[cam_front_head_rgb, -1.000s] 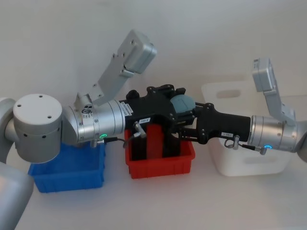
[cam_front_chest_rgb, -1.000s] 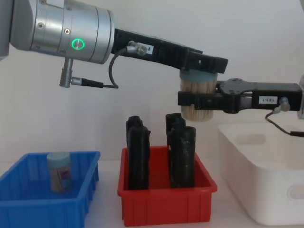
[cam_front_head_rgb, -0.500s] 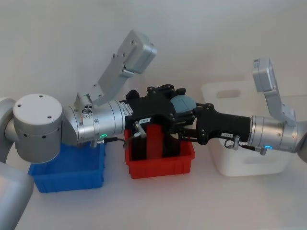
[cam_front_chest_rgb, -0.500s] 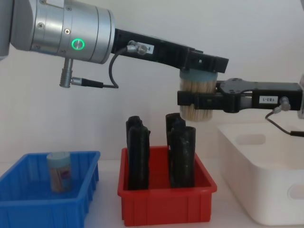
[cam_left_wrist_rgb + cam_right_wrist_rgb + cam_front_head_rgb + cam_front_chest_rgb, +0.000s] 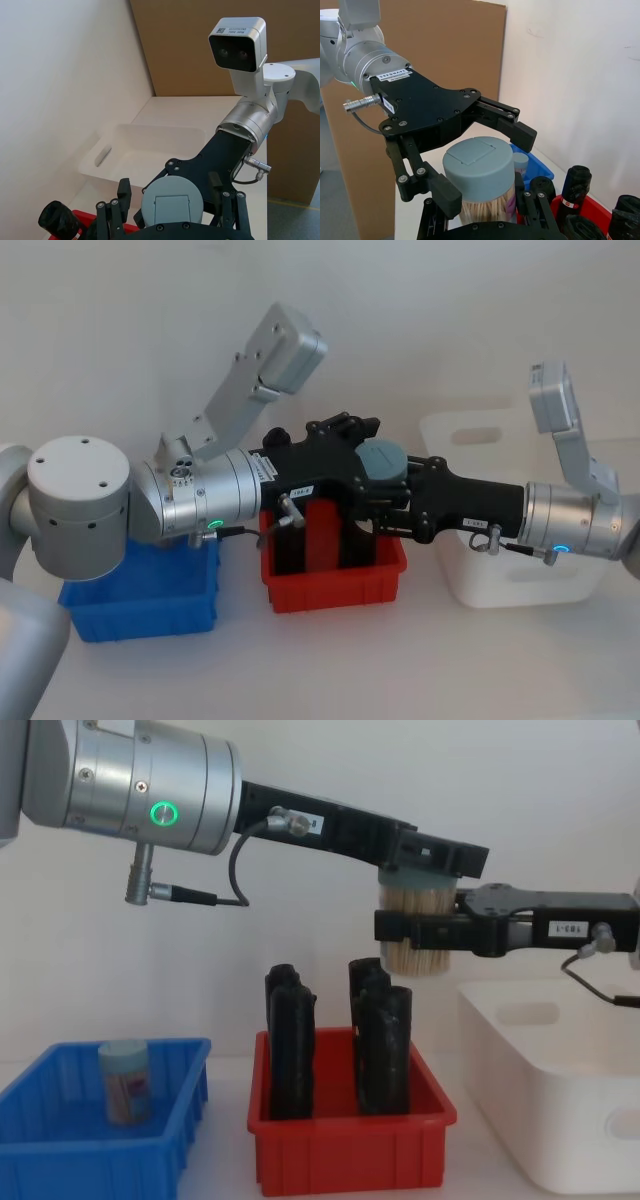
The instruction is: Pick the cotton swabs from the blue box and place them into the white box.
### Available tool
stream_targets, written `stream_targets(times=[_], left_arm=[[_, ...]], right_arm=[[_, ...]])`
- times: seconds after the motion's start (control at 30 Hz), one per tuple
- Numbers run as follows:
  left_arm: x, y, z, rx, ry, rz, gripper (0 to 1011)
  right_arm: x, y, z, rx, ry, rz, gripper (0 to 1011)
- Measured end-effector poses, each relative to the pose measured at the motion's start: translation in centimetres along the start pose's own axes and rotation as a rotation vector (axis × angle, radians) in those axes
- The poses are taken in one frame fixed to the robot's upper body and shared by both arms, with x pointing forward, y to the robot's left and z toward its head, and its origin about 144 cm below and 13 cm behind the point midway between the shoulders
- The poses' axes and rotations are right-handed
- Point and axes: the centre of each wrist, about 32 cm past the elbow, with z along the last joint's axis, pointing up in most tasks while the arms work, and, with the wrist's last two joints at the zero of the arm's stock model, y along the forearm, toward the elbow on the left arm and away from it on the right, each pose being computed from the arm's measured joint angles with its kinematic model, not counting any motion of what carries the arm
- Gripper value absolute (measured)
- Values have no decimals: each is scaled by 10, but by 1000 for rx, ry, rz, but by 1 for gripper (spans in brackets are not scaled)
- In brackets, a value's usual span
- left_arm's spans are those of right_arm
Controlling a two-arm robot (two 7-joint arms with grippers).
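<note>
One tub of cotton swabs (image 5: 416, 906) with a pale blue cap hangs in the air above the red bin. My right gripper (image 5: 412, 932) is shut around its clear body from the right. My left gripper (image 5: 432, 858) reaches in from the left at cap height, its fingers (image 5: 519, 133) spread open around the cap (image 5: 479, 159). A second tub of cotton swabs (image 5: 125, 1081) stands upright in the blue box (image 5: 40, 1152) at the left. The white box (image 5: 560, 1120) sits at the right, below the right arm.
A red bin (image 5: 350, 1160) in the middle holds several tall black cylinders (image 5: 385, 1050), directly under the held tub. The left arm's forearm (image 5: 200, 498) crosses above the blue box (image 5: 140, 612). A white wall stands behind the table.
The left gripper's fingers have spread slightly apart from the cap. The tub stays in the right gripper and has shifted a little to the right.
</note>
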Motion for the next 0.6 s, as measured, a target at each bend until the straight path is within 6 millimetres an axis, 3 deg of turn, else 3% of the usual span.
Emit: stream_targets(times=[0.1, 0.6], left_arm=[[0, 0, 0, 0, 0, 0, 1003], [0, 0, 0, -1, 0, 0, 1004]], right_arm=[[0, 0, 0, 0, 0, 1, 668], [-2, -6, -1, -12, 4, -28, 665]])
